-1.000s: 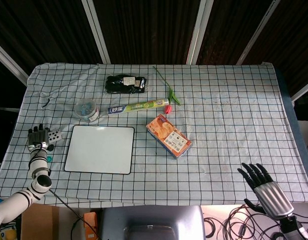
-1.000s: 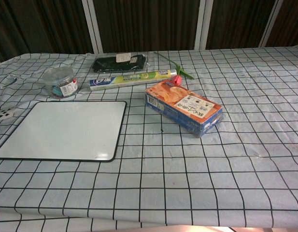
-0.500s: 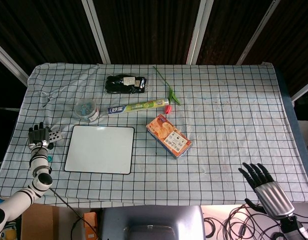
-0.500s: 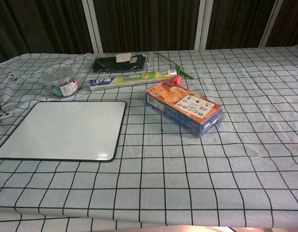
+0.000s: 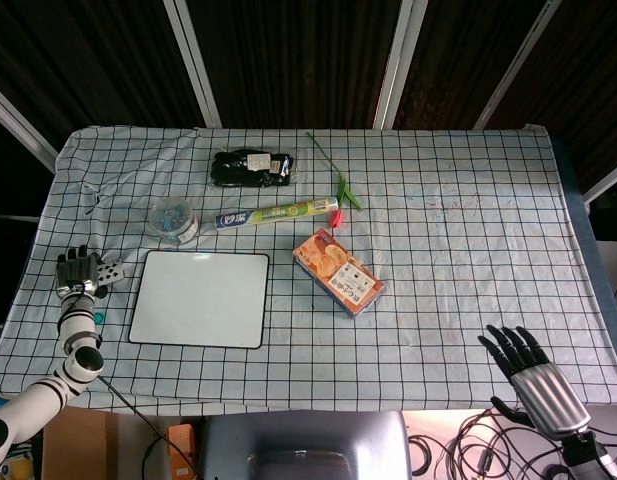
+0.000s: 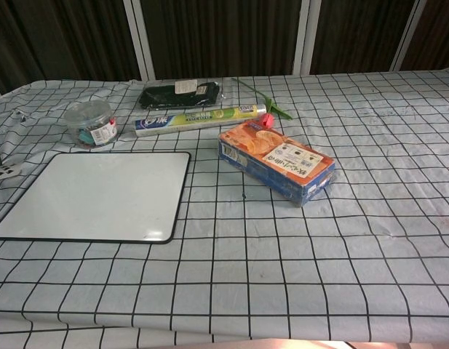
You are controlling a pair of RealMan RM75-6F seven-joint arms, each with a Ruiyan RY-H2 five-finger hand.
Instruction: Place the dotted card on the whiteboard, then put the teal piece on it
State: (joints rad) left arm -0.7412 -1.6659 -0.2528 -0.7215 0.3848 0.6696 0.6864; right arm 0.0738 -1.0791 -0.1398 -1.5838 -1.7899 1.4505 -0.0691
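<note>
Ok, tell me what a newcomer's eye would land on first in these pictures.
Probably the orange snack box, lying at an angle in the middle of the checked tablecloth, the brightest thing there. Next the blank whiteboard to its left, nothing on it yet. At the table's left edge the left robot hand is at the dotted card, while the right robot hand hangs open off the near right corner.

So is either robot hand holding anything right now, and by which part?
The left robot hand is at the dotted card, at its left edge, but whether it actually grips it cannot be told. The right robot hand is open, holding nothing.
</note>
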